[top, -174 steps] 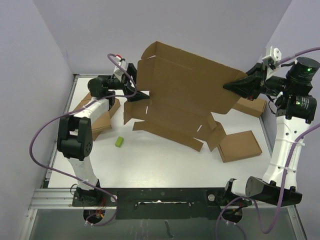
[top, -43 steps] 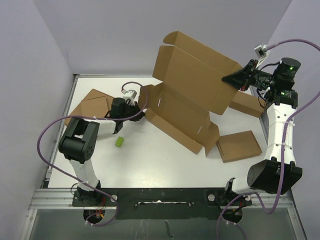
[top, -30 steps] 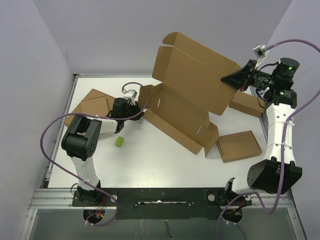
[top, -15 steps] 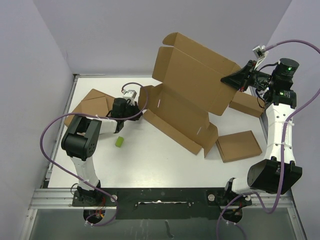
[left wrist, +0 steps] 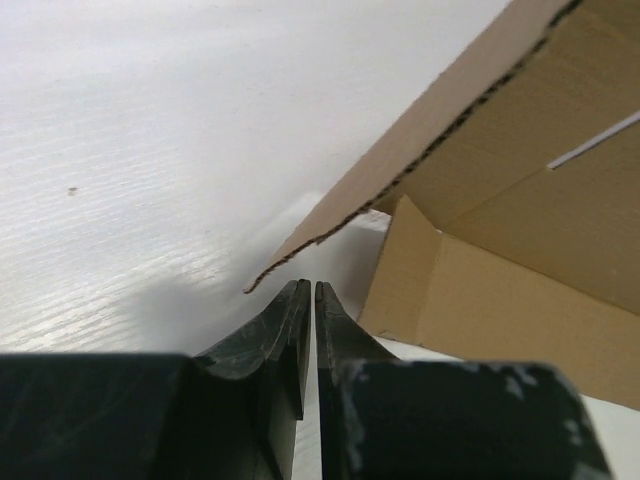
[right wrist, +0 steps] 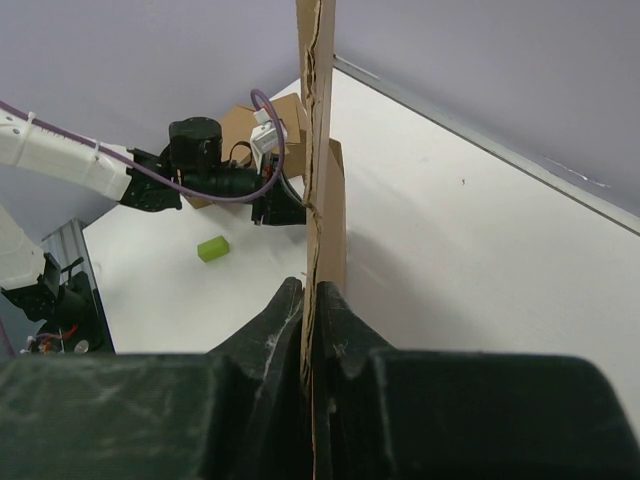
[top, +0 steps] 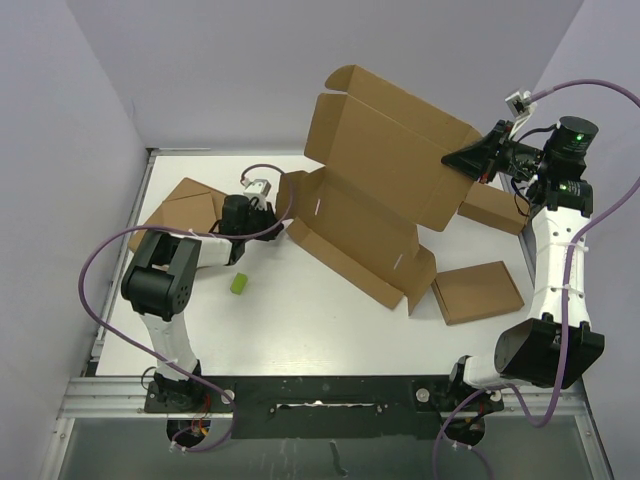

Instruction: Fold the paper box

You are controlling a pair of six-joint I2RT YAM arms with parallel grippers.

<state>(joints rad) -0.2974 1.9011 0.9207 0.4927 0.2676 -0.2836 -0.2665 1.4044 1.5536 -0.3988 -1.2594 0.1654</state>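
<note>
The paper box (top: 380,190) stands half-open, lower edge on the bench (top: 300,320), upper panel raised. The right tool (right wrist: 308,300) is clenched on that panel's edge. The left tool (left wrist: 308,292) is closed, grasping nothing, tips just beside the box's lower-left flap.

White-and-black arms (top: 560,270), purple cables (top: 84,295)

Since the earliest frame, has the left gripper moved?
Yes. The left gripper has come toward the near side, closer to the green block, and sits shut beside the paper box's lower left flap.
</note>
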